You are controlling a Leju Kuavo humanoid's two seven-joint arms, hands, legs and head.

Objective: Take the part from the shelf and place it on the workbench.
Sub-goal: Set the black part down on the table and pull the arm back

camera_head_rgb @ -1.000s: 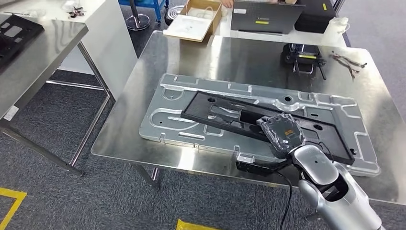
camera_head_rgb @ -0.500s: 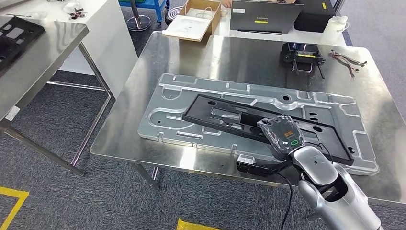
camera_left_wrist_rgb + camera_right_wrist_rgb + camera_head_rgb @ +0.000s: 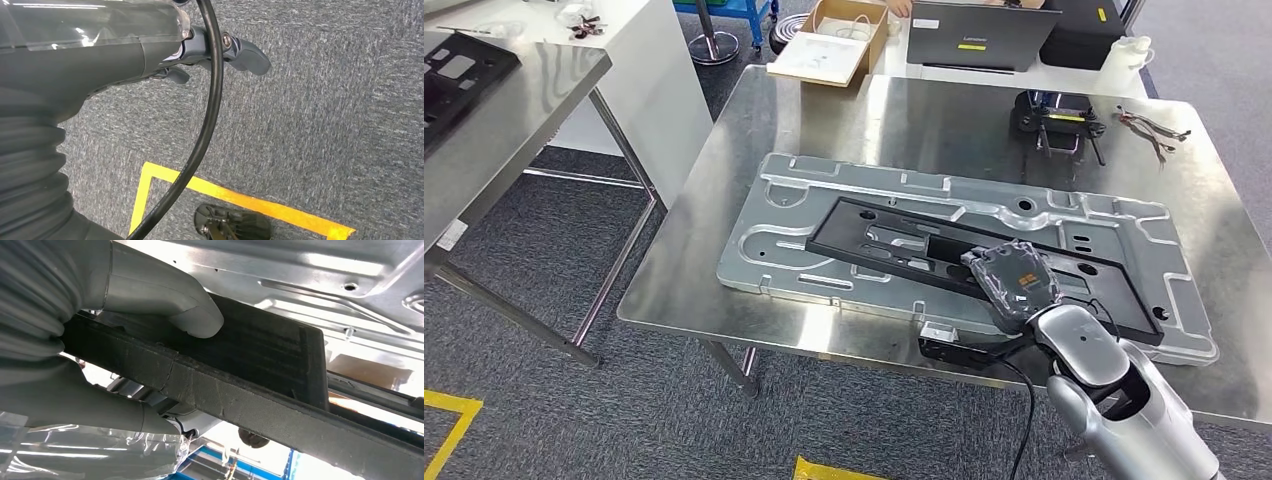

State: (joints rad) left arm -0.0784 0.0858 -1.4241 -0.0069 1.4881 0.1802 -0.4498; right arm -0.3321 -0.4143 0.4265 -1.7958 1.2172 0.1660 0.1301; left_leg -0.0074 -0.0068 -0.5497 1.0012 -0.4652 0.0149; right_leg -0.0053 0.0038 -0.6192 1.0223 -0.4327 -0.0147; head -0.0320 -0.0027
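Clearly, from the head, the black part (image 3: 984, 262) lies across the metal plate (image 3: 794, 225) on the surface (image 3: 924, 110), right hand (image 3: 1014, 283) at its near long side. Right wrist: thumb (image 3: 165, 295) clamps its rim, likely steadying placement. Left wrist: left hand (image 3: 220, 50) hangs empty, fingers spread, over carpet (image 3: 325, 125).

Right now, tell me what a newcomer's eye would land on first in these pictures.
First, the long black frame lying slantwise on a big silver stamped metal plate in the middle of the steel workbench. Next, the robot's right hand, under a clear plastic cover, gripping the frame's near long edge; the right wrist view shows its thumb pressed on the black edge. At the bench's far edge sit a laptop and an open cardboard box.
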